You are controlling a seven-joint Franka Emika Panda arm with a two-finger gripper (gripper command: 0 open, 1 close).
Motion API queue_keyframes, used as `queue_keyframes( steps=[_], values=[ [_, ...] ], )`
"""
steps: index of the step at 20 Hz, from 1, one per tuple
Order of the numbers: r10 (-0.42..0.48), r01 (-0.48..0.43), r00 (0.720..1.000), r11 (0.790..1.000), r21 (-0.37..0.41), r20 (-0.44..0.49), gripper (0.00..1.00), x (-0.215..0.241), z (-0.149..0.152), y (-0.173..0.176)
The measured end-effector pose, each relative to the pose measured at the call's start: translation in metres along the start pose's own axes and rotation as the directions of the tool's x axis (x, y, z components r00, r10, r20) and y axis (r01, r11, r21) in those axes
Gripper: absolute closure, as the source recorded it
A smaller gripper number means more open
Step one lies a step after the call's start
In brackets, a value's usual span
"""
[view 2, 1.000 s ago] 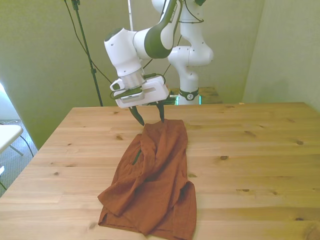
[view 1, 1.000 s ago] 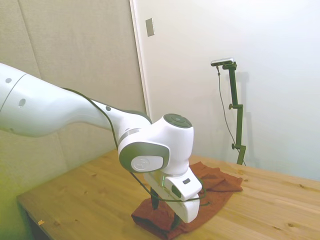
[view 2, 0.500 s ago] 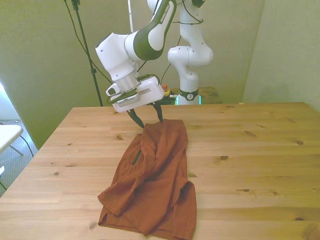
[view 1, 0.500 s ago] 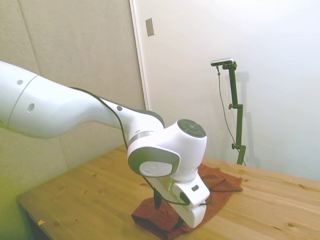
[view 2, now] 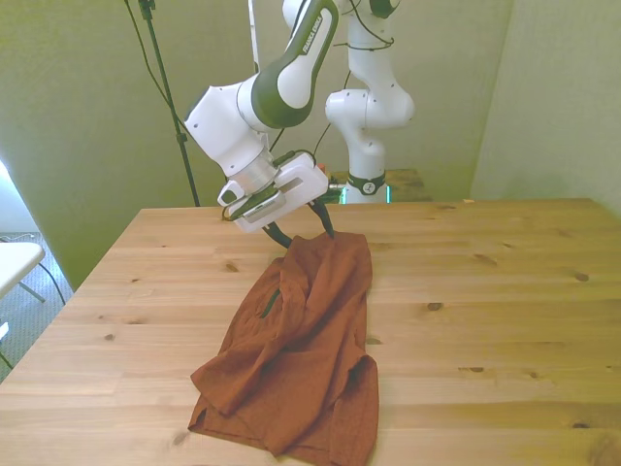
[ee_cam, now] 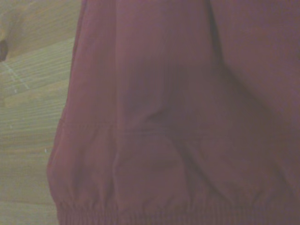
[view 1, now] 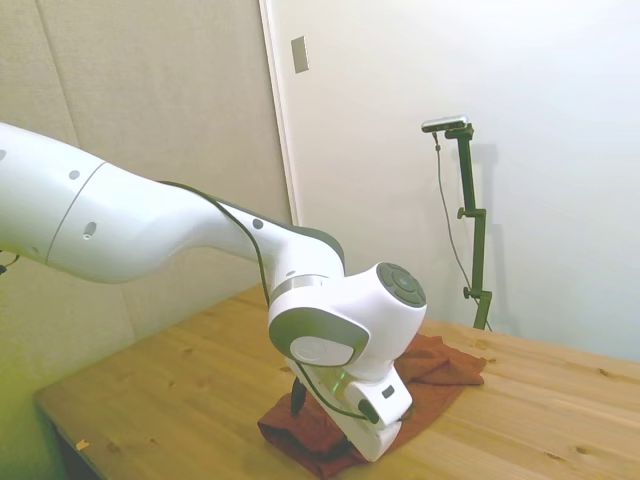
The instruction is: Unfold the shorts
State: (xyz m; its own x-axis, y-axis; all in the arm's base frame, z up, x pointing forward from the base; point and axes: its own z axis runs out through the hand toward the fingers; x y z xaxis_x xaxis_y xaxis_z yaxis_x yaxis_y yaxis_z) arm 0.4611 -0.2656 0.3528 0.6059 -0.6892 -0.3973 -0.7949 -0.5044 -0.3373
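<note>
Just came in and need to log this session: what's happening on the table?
A white Franka arm has its gripper down at the far end of the rust-orange shorts, fingers spread apart astride the cloth's edge. The shorts lie folded and wrinkled on the wooden table, not yet opened out. Nothing is lifted.

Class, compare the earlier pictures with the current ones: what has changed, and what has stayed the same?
The tool tilted over and stayed at the far end of the rust-orange fabric shorts, its fingers apart. That end shifted slightly toward the front view's right. The shorts remain folded and wrinkled on the wooden table.
</note>
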Motion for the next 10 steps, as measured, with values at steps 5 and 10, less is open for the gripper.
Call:
queue_keyframes(
  steps=[5, 10],
  values=[
    [0.001, -0.001, 1.000, 1.000, 0.005, -0.005, 1.00, 0.0019, -0.0035, 0.0048],
    [0.000, 0.000, 1.000, 1.000, 0.006, -0.009, 1.00, 0.0026, -0.0058, 0.0046]
  ],
)
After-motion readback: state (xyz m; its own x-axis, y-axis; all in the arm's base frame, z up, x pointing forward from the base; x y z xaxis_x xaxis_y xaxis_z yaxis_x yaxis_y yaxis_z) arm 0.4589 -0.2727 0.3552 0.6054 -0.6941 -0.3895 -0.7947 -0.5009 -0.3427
